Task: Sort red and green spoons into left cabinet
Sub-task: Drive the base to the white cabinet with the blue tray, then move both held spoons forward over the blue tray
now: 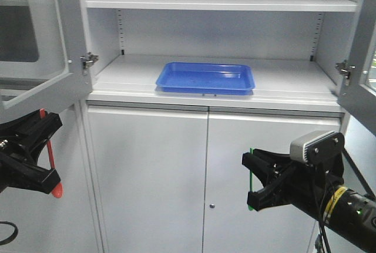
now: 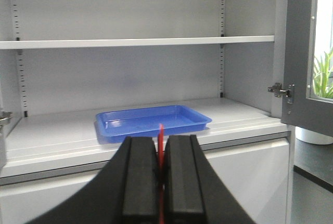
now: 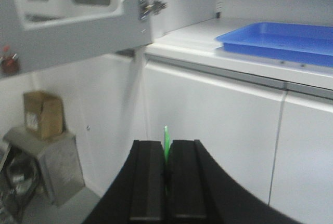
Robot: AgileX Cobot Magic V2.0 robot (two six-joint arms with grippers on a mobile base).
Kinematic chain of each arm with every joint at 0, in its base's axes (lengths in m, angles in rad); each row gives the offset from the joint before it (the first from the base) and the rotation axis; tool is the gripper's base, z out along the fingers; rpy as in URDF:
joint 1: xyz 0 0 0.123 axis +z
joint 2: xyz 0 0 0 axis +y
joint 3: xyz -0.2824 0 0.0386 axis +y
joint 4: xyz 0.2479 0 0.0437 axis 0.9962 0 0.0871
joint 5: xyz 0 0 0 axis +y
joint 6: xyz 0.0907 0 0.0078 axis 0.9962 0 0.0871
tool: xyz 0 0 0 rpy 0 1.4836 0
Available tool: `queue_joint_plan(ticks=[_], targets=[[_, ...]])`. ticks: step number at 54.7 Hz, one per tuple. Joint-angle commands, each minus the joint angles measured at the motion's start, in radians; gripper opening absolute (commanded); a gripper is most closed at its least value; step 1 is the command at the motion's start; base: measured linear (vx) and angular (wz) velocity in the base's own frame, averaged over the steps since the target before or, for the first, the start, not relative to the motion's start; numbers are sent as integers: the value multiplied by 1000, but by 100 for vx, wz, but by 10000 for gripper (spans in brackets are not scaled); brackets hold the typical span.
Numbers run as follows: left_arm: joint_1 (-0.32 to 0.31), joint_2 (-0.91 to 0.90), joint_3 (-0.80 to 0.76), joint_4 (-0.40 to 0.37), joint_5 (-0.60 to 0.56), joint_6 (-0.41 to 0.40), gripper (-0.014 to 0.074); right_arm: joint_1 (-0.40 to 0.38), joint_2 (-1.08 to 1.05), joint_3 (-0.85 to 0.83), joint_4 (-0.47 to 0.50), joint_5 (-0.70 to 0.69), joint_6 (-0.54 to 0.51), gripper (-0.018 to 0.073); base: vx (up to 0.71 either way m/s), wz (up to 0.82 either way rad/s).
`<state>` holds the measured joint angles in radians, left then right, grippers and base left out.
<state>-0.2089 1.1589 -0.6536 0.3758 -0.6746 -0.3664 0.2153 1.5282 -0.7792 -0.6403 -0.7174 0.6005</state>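
Low at 8 o'clock in the front view, the red spoon (image 1: 51, 154) stands almost upright, bowl down, its handle leaning slightly. It is pinched near the top of its handle by the left gripper (image 2: 161, 148), whose arm reaches in level from the left edge. At 4 o'clock the green spoon (image 1: 250, 176) stands upright too, a thin bright line; its bowl cannot be made out. The right gripper (image 3: 166, 151) clamps it the same way, with the arm rising from 5 o'clock and a grey camera (image 1: 314, 145) on the wrist. Both wrist views show the jaws closed tight on the handles, with only a sliver of colour poking up between them. The spoons hang well apart: red under the open left glass door (image 1: 32, 36), green before the cabinet (image 1: 147, 165), at its closed right lower door. Above, at 12 o'clock, a blue tray (image 1: 176, 83) lies on the shelf (image 1: 294, 80).
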Motion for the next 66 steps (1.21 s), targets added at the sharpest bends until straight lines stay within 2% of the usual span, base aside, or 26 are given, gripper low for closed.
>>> queue_joint_plan(ticks=[1, 8, 46, 58, 66], targets=[[-1, -22, -28, -21, -73, -6, 182, 36, -5, -47, 65, -86, -3, -9, 8, -23], [-1, -22, -28, -21, -73, -6, 182, 76, 38, -72, 1, -107, -3, -9, 7, -13], [-1, -22, -28, -21, -73, -6, 182, 74, 37, -138, -39, -79, -3, -9, 5, 3], [-1, -22, -28, -21, -73, -6, 182, 74, 31, -137, -71, -77, -3, -9, 15, 5], [-1, -22, -28, -21, -73, -6, 182, 39, -5, -137, -126, -76, -3, -9, 20, 4]])
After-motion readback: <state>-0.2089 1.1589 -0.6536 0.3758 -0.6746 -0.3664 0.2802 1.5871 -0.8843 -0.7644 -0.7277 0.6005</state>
